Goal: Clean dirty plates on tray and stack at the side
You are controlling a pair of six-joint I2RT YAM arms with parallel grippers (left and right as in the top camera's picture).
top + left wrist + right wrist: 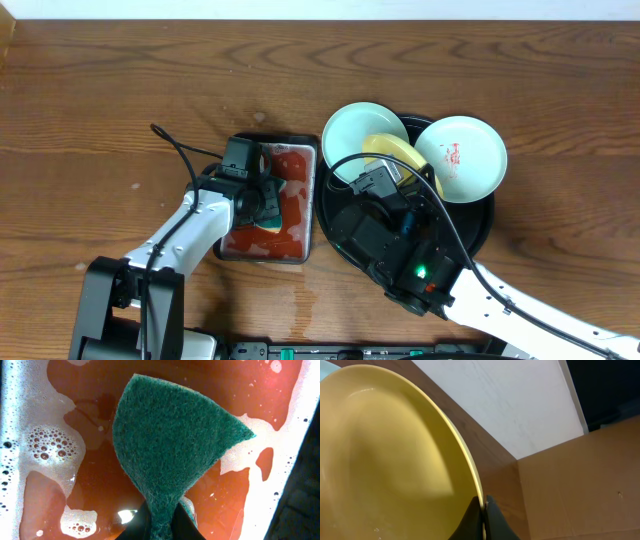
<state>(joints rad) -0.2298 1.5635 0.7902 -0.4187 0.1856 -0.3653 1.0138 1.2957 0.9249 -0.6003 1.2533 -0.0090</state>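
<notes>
My right gripper (482,510) is shut on the rim of the pale yellow plate (385,455) and holds it tilted above the round black tray (480,228). From overhead the yellow plate (392,152) shows between the mint-blue plate (362,135) and the white plate (462,155), which has red smears at its centre. Both lean on the tray's far rim. My left gripper (160,525) is shut on a green sponge (172,440) and holds it over the soapy red liquid.
A small rectangular black tray (272,200) of red liquid and foam (45,442) lies left of the round tray. The left arm (185,235) reaches over it. Bare wooden table (120,100) lies to the left and behind.
</notes>
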